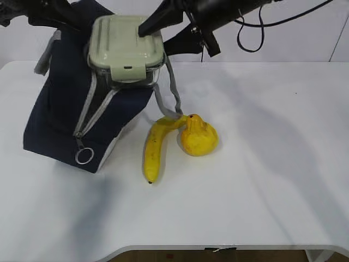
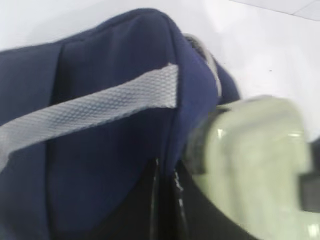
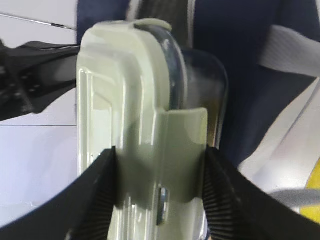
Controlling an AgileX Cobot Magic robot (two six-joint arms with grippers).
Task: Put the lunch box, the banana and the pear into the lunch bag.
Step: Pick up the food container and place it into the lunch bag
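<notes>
Sage-lidded lunch box [image 1: 126, 49] tilted at lunch bag [image 1: 60, 117] mouth.

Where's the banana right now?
In the exterior view the banana lies on the white table near the middle, just right of the lunch bag, its upper end against the pear.

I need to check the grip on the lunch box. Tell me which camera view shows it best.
The right wrist view: the lunch box fills the frame, clamped across lid and base by the right gripper. The exterior view shows the whole box at the lunch bag opening, but the grip is partly hidden. The left wrist view shows only a blurred corner.
</notes>
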